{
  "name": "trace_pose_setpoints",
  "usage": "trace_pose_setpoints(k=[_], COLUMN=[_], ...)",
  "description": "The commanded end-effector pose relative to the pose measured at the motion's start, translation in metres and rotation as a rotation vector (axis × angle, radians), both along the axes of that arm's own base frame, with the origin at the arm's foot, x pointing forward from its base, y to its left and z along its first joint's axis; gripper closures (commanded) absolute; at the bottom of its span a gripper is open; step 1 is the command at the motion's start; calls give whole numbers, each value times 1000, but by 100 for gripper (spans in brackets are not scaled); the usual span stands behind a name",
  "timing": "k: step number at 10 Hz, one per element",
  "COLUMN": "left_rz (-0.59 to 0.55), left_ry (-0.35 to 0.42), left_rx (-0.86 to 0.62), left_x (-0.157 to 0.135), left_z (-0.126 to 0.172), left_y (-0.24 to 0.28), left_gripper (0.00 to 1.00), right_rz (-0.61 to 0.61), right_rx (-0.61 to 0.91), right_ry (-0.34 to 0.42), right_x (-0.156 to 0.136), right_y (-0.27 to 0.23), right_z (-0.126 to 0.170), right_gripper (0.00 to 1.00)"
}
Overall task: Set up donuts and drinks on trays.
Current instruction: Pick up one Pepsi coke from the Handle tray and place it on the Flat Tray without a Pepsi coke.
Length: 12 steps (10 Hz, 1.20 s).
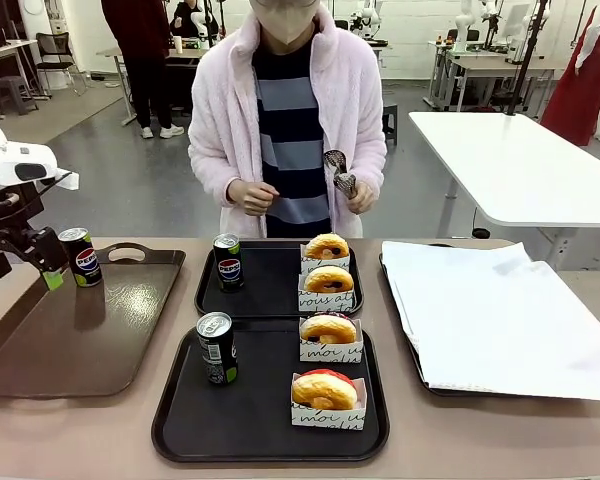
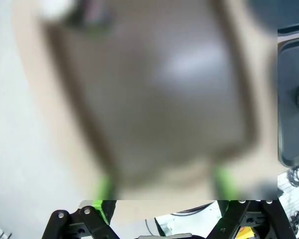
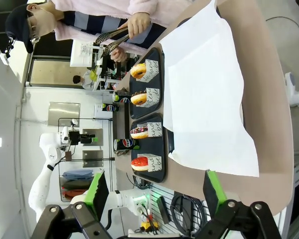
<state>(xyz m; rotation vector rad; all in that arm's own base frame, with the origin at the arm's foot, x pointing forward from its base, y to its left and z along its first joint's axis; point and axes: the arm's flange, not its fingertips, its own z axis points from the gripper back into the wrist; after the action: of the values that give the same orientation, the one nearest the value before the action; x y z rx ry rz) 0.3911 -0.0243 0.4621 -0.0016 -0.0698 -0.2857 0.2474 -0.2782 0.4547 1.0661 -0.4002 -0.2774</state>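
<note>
Two black trays lie mid-table. The far tray [image 1: 270,290] carries a Pepsi can [image 1: 228,262] and two donuts [image 1: 326,247] [image 1: 329,280] in paper holders. On the near tray [image 1: 260,410] stand another can [image 1: 217,348] and two donuts [image 1: 329,329] [image 1: 325,390]. A third can [image 1: 80,256] stands at the far left of the brown tray [image 1: 90,330]. My left gripper [image 1: 25,268] hangs open just left of that can, and from its wrist its jaws [image 2: 164,186] are spread over the blurred brown tray. My right gripper [image 3: 156,191] is open and empty, well off the table.
A tray lined with white paper [image 1: 490,310] fills the right side. The person stands at the far edge holding metal tongs [image 1: 338,172] at chest height. Bare tabletop [image 1: 480,440] runs along the front edge.
</note>
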Motion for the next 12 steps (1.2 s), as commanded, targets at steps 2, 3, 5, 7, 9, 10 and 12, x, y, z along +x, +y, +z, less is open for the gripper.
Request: trace_pose_setpoints(k=[2,3,5,7,9,10,12], left_rz=[-35,-35,-79,-69,-19,19,65], left_ry=[21,34,84,117,95,85,34], left_rx=[-390,-536,-764,-935,-1012,-1051,-1130], left_x=[17,18,20,19,15,14,5], left_z=[-2,-10,-21,-32,-50,-57,-68], left_y=[76,108,159,199,232,247,267], left_gripper=[0,0,0,0,0,0,0], right_rz=[1,1,1,1,1,1,1], right_rx=[11,11,11,11,11,11,11], right_ry=[-29,-29,-29,-29,-29,-29,-29], right_x=[2,2,2,2,2,2,2], right_y=[-1,-1,-1,-1,-1,-1,-1], right_z=[0,0,0,0,0,0,0], right_gripper=[0,0,0,0,0,0,0])
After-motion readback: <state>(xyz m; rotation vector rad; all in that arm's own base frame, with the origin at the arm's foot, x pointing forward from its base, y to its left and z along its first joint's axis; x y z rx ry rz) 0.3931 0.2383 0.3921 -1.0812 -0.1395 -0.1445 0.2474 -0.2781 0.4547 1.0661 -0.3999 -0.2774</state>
